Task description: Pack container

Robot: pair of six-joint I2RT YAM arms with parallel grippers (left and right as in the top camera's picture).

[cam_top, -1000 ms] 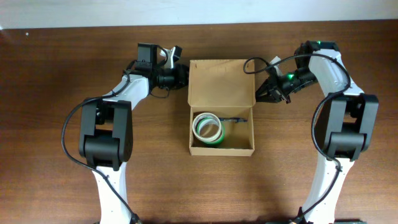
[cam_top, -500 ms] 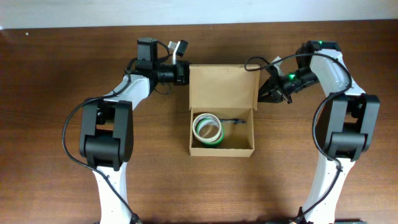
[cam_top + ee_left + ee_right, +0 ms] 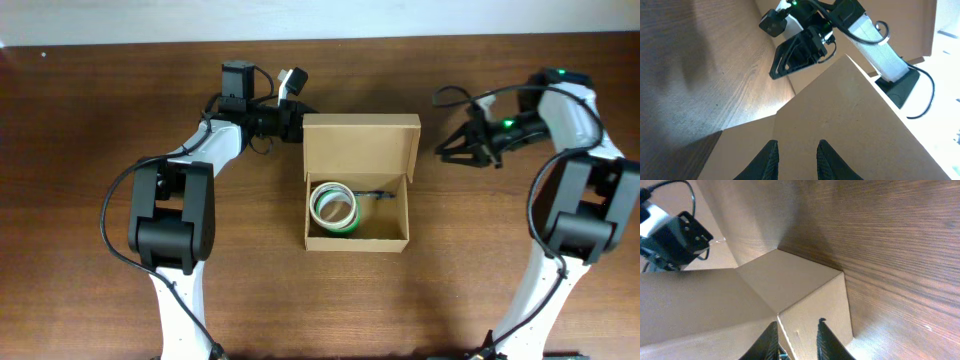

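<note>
- A robotics test bench in a lab, seen from above: the white-and-black left arm [image 3: 170, 210] and right arm [image 3: 575, 210] rise from the near edge of a dark wood-grain desk [image 3: 80, 300].
- Black cables [image 3: 103, 222] loop loose beside the arms, and a green status light [image 3: 557, 72] glows on the right one.
- Trial props sit mid-desk: a plain cardboard box [image 3: 360, 140] holding tape rolls [image 3: 333, 205].
- A bare pale wall [image 3: 320, 18] runs along the far edge.

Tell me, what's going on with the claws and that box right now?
Left claw at left edge of lid, grip unclear. Right claw open, clear of the container. Container open, lid part raised, tape rolls inside. Nothing in the way.
</note>
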